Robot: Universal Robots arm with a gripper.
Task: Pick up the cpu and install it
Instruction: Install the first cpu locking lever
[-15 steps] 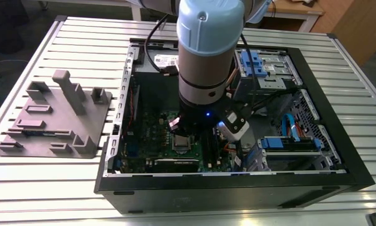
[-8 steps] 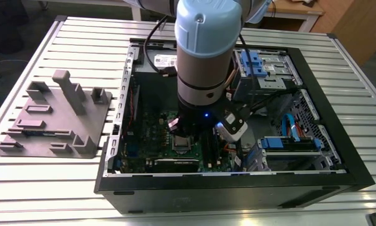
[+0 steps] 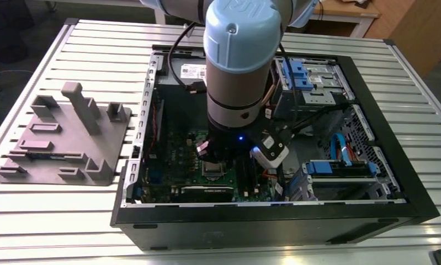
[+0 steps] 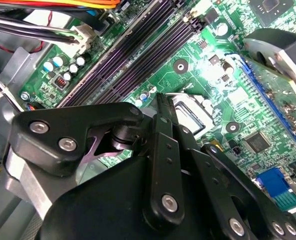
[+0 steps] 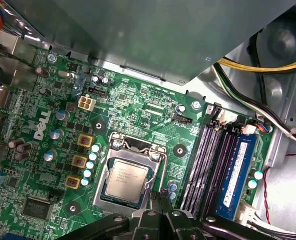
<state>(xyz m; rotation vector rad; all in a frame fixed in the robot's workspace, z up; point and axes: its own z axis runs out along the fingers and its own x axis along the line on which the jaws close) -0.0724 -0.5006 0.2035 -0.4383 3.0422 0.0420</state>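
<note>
Cpu [image 5: 126,180]: lying flat in the socket [image 5: 129,175] on the green board [image 5: 137,105], silvery top up, metal frame round its edges. Set inside the open black case [image 3: 279,212], well down among cables and drive bays. Not held by anything.

Hand [image 5: 161,196]: fingers drawn together, nothing between them. Hanging low over the board with tips just beside the socket's edge, between socket and memory slots [image 5: 204,160]. Off the cpu itself; touching the board or not, cannot tell. In the second wrist view, seen as black linkages, tips [image 4: 160,102] pointing at the socket frame.

Arm [image 3: 239,66]: reaching straight down into the case.

One blue-labelled stick [image 5: 236,170] upright in the slot farthest from the socket.

Case resting on the slatted counter [image 3: 58,221]; grey tray [image 3: 65,138] beside it, on the exterior view's left.
</note>
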